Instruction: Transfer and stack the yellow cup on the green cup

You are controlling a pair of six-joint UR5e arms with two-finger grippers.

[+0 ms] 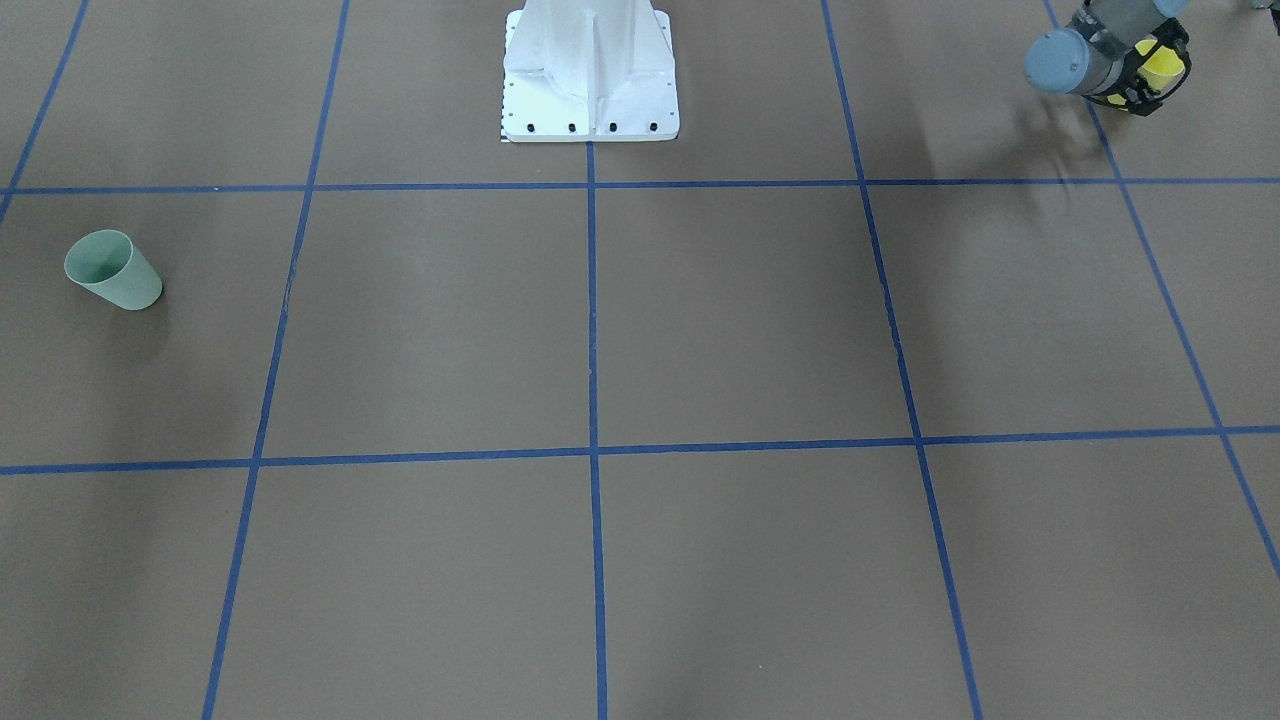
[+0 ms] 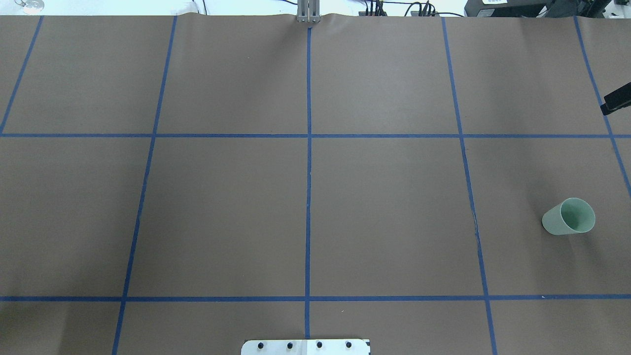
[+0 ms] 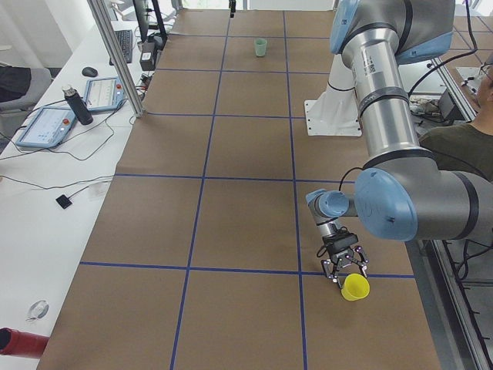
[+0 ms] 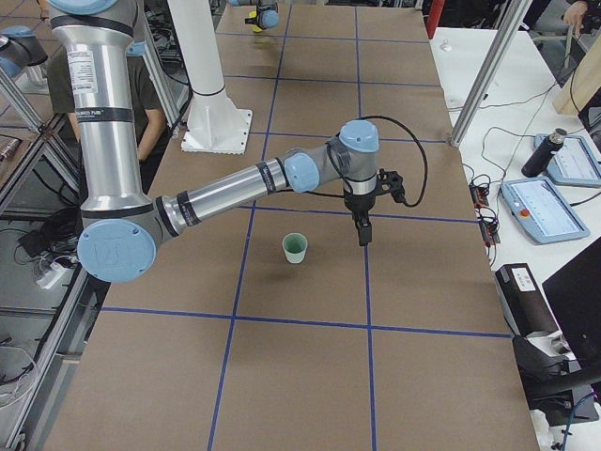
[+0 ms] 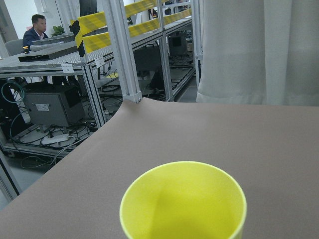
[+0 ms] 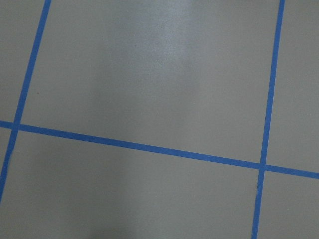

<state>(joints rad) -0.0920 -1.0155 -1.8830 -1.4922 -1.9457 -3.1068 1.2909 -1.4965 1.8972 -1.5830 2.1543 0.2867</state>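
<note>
The yellow cup (image 1: pixel 1162 63) is at my left gripper's open fingers, near the table's corner on my left side. In the exterior left view the gripper (image 3: pixel 344 270) is open at the cup (image 3: pixel 355 287), just above the table. The left wrist view shows the cup's open mouth (image 5: pixel 183 204) close up. The green cup (image 2: pixel 569 217) stands upright far off on my right side (image 1: pixel 110 270). My right gripper (image 2: pixel 616 101) is a narrow black bar at the overhead view's right edge, fingers apart and empty, a little beyond the green cup (image 4: pixel 295 248).
The white robot base (image 1: pixel 590 75) stands at the table's middle edge. Blue tape lines grid the brown table (image 2: pixel 305 197). A side bench holds tablets and a bottle (image 3: pixel 74 104). An aluminium post (image 3: pixel 115 58) stands at that table edge. A person (image 3: pixel 462 146) sits beside the robot.
</note>
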